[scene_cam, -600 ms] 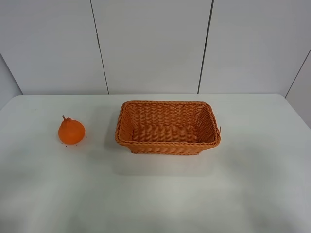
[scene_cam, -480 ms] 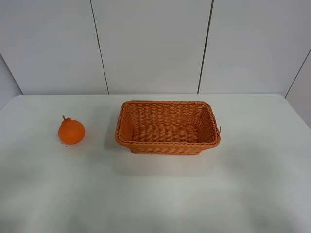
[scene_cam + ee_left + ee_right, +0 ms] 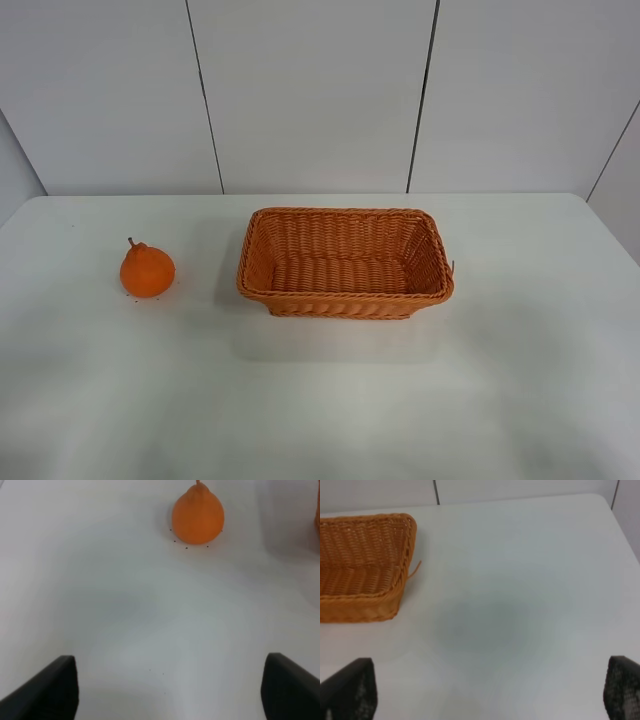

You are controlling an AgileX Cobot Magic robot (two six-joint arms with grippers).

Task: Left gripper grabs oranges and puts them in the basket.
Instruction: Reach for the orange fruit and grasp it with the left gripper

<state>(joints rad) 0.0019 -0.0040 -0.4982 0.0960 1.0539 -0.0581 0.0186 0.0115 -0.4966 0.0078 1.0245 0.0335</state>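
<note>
The orange [image 3: 147,270] sits upright on the white table [image 3: 320,400] at the left, with its knob and short dark stem on top. The wicker basket [image 3: 345,294] stands in the middle of the table, empty, well to the right of the fruit. No arm shows in the exterior high view. In the left wrist view the left gripper [image 3: 170,692] is open and empty, its fingers [image 3: 47,687] wide apart, with the orange [image 3: 198,515] some way ahead of it. In the right wrist view the right gripper [image 3: 485,692] is open and empty, with the basket's end [image 3: 365,565] ahead and to one side.
A white panelled wall [image 3: 320,95] stands behind the table's far edge. A loose wicker strand [image 3: 414,569] sticks out of the basket's right end. A few small dark specks [image 3: 186,546] lie on the table around the orange.
</note>
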